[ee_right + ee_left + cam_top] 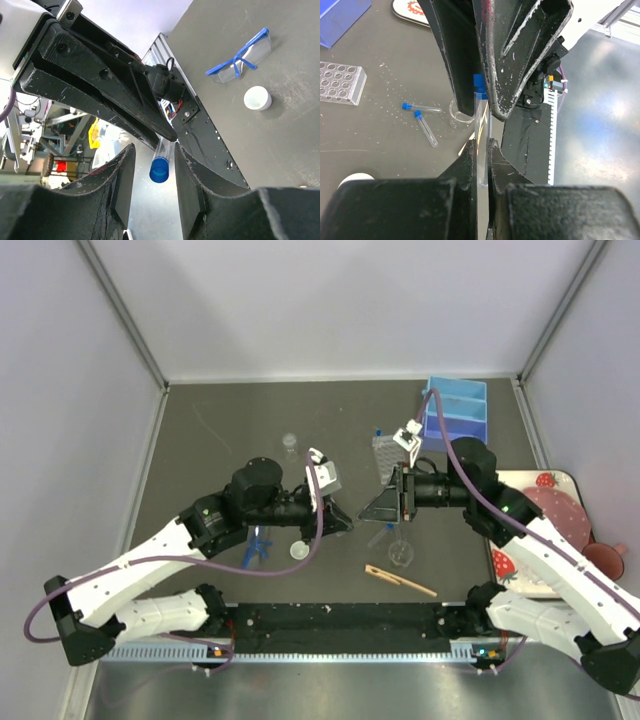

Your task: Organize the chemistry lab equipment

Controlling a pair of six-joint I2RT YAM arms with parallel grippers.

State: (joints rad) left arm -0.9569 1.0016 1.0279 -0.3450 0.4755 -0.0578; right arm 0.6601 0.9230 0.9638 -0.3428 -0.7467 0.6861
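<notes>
Nearest you on the dark matte bench (220, 440): a slim wooden clip (400, 580), a tiny clear beaker (400, 555) just behind it, a small round whitish dish (257, 97), and clear glasses (240, 60) w/ a blue frame. Mid-bench, the L hand (481, 150) is clamped tight on a thin clear tube (480, 127) w/ a blue cap (160, 171). The tube's lower end is hidden btwn its scuffed black fingers. The R hand (155, 152) meets it head-on, fingers partly apart on either side of the cap; can't tell if a pad touches it. Two loose tubes (426, 128), also blue-capped, lie flat beyond, caps close together. Farther back sits a clear plastic rack (340, 82) w/ rows of round holes, cut off in the L wrist view. Farthest is a blue box (455, 410) by the back wall.
</notes>
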